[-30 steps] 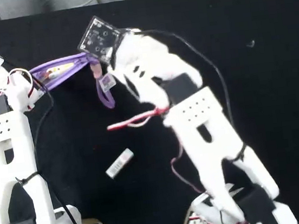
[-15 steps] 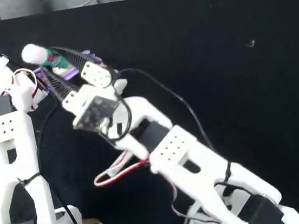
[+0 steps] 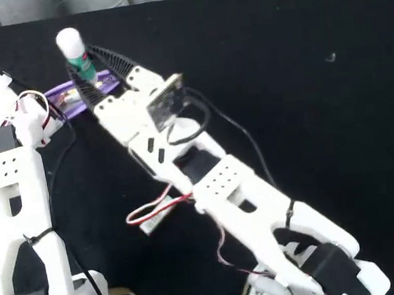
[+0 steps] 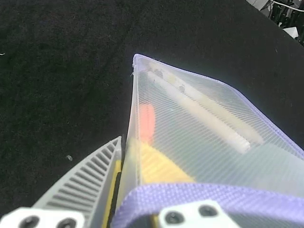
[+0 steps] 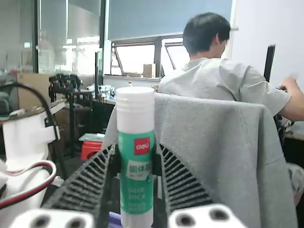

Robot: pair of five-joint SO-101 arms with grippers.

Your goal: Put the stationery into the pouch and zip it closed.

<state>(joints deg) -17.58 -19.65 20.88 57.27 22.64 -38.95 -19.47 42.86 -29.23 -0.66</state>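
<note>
Now the right hand point(image 3: 91, 72) clamps the glue stick point(image 3: 73, 49); the left hand point(image 3: 47, 112) pinches the pouch point(image 3: 68, 97).

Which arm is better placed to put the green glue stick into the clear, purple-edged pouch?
Right: the right gripper holds the glue stick upright near the pouch, clamped by the left gripper.

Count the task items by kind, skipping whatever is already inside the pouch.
pouch: 1
glue stick: 1
small white block on the table: 1
Total: 3
</note>
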